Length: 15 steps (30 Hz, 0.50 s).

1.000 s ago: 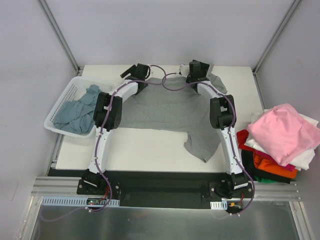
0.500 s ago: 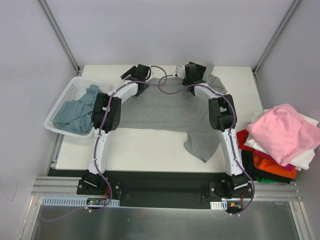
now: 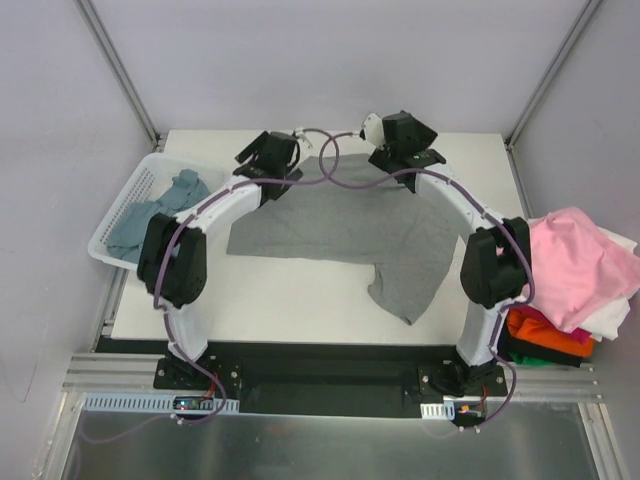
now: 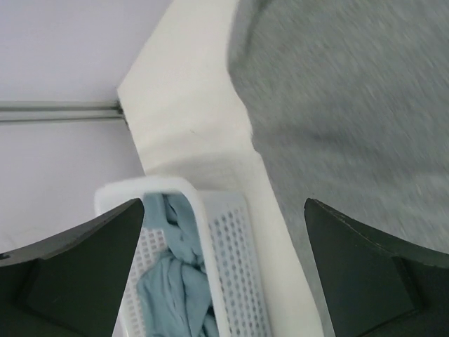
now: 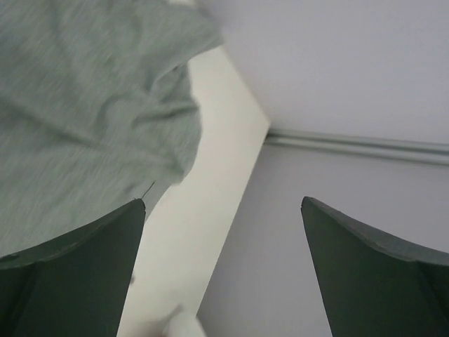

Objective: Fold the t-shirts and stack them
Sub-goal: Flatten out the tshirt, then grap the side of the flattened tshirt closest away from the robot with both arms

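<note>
Grey t-shirt [image 3: 330, 225] lies spread on the table [image 3: 290, 300]. My left pincer [image 3: 268, 152] and right pincer [image 3: 400, 135] hover over its far edge, both released and empty. Blue-teal t-shirt [image 3: 135, 230] sits in the basket [image 4: 235, 246]. Pink t-shirt [image 3: 575, 265] tops the pile at right.

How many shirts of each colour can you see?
Grey shirt: 1
Blue shirt: 1, in the basket
Pink shirt: 1
White shirt: 1
Orange shirt: 1
Red shirt: 1
Black shirt: 1
Total: at least 7 shirts that show clearly. The pile on the right may hide more.
</note>
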Each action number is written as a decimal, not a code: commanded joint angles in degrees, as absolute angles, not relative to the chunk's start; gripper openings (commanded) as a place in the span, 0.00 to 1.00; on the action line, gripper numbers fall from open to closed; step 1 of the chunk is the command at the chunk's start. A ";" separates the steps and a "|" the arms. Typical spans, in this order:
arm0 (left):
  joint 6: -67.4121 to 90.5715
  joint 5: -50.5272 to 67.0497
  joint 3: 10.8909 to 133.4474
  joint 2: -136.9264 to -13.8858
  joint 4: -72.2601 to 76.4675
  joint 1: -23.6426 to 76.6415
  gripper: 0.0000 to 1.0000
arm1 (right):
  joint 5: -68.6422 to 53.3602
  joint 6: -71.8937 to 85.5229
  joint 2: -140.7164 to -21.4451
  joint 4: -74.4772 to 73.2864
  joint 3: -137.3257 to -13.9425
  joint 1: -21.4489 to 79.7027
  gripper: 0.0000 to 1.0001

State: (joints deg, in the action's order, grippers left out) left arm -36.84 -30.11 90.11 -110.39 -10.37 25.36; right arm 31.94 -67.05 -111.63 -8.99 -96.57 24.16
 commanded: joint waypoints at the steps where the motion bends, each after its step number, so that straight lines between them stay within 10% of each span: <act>1: -33.41 -26.64 76.67 -98.47 -11.87 28.73 0.99 | 22.17 -50.90 -103.90 -37.82 -91.15 24.43 0.99; 15: -21.27 -15.22 56.52 -82.97 -14.24 29.62 0.99 | 10.46 -39.03 -79.20 -41.40 -64.17 27.95 0.97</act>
